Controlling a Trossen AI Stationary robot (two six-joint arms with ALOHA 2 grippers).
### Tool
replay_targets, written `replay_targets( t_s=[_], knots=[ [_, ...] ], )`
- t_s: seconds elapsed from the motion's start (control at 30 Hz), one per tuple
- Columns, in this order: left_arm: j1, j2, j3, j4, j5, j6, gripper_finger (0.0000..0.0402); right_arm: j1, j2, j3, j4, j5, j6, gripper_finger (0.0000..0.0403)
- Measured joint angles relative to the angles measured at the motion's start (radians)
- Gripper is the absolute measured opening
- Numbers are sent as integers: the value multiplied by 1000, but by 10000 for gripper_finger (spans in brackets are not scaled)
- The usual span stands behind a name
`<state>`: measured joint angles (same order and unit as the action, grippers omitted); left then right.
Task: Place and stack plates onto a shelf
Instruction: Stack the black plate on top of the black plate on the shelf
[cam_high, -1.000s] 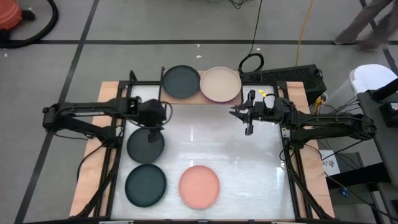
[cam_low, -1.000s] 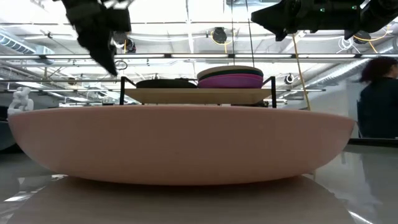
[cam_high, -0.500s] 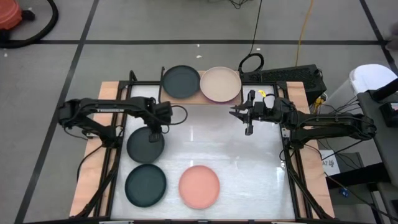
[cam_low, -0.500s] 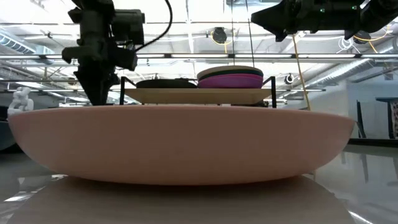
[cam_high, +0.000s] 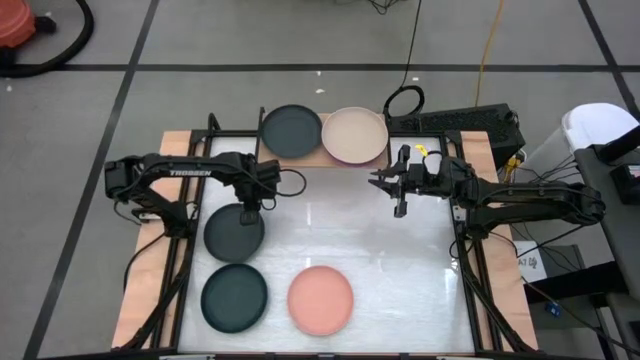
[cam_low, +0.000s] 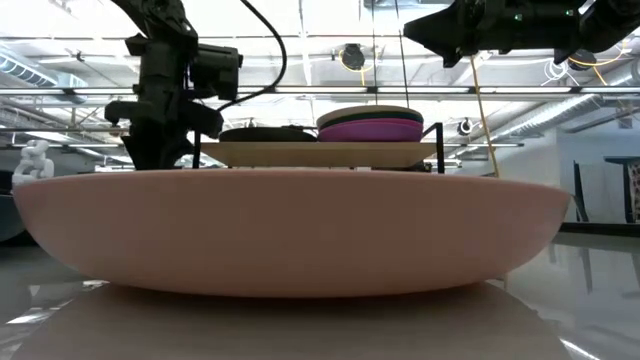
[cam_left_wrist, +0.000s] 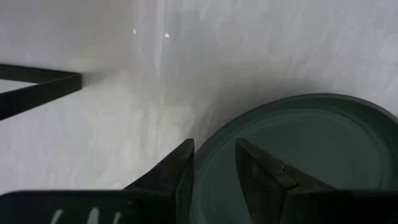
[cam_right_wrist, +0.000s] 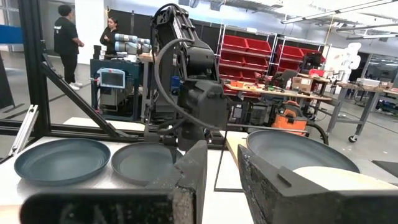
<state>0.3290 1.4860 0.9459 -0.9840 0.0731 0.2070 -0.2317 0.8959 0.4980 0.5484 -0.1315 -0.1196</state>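
My left gripper (cam_high: 249, 208) points down at the far rim of a dark grey plate (cam_high: 234, 234) lying flat on the table. It is open; in the left wrist view (cam_left_wrist: 214, 152) one finger stands outside that rim and one over the plate's hollow (cam_left_wrist: 311, 155). My right gripper (cam_high: 380, 182) hangs open above the table, just in front of the shelf (cam_high: 323, 158). The shelf holds a dark plate (cam_high: 291, 130) and a stack topped by a beige plate (cam_high: 355, 134), with magenta (cam_low: 370, 129) beneath. A dark teal plate (cam_high: 234, 297) and a salmon pink plate (cam_high: 320, 299) lie near the near edge.
The pink plate (cam_low: 290, 230) fills the low view and hides my left gripper's fingertips. Black frame rails (cam_high: 185, 260) run along the table's left and right sides. Bare white tabletop (cam_high: 360, 240) lies between the arms. People stand far off in the room (cam_right_wrist: 65, 37).
My left gripper has come down and a little toward the table's near edge, tipping to point down at the dark grey plate's far rim. The plates have kept their places.
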Motion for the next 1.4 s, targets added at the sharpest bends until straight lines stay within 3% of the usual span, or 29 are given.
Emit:
replay_targets(
  t_s=[0.13,0.47,0.73,1.3,1.4],
  knots=[
    [3,1,-1,3,2,0,132,0,0,0,0,0,0,75],
    [3,9,-2,15,0,29,248,0,0,0,0,0,0,75],
    [3,9,-75,113,5,61,252,0,0,0,0,0,0,75],
    [11,8,-205,94,-55,-32,252,0,0,0,1,0,2,75],
    [12,7,-206,97,-60,-35,235,0,0,0,1,0,3,75]
  ],
)
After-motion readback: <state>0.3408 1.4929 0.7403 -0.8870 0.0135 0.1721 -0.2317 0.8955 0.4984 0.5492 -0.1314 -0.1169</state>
